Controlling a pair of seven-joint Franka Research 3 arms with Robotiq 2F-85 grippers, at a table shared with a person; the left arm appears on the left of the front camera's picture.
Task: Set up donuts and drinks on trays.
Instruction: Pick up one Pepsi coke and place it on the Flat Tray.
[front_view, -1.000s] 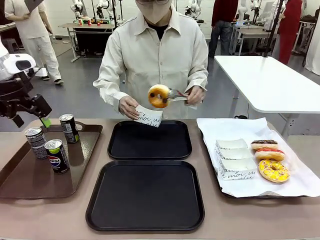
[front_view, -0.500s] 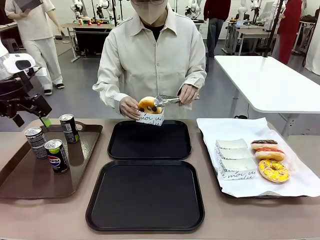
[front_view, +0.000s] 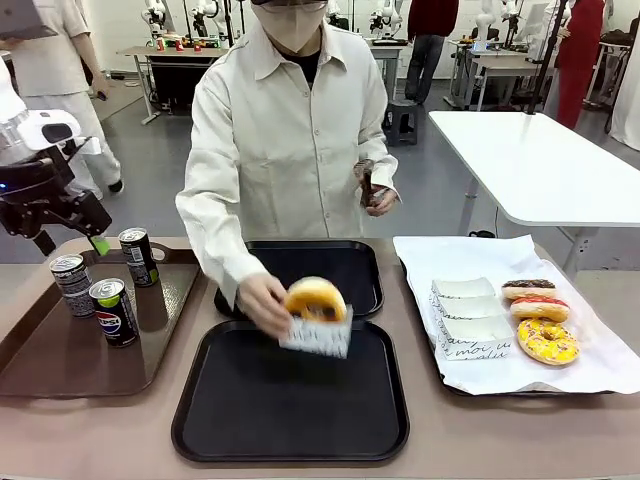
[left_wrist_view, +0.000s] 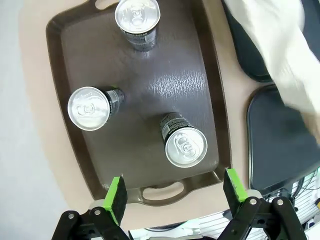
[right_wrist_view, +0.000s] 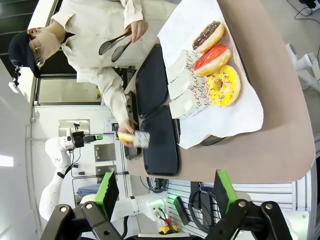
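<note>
A person's hand holds a golden-brown donut (front_view: 316, 298) in a white paper box (front_view: 318, 336) just over the near black tray (front_view: 290, 400); whether the box touches it I cannot tell. The far black tray (front_view: 320, 282) lies behind. Three drinks stand on a brown tray (front_view: 60, 365): a Pepsi can (front_view: 113, 311) and two grey cans (front_view: 72, 283) (front_view: 136, 256). My left gripper (left_wrist_view: 175, 189) hangs open high above them, holding nothing. My right gripper (right_wrist_view: 166, 189) is open and high off the table's right end.
A white-paper-lined tray (front_view: 600, 370) at the right holds chocolate (front_view: 528, 289), pink (front_view: 538, 307) and yellow (front_view: 547, 341) donuts beside empty paper boxes (front_view: 470, 320). The person's other hand holds tongs (front_view: 366, 188) at chest height. A white table stands behind at the right.
The person dropped the donut from the tongs into the box, then carried it down from above the far tray to the near tray. The tongs hand drew back. My left arm barely moved.
</note>
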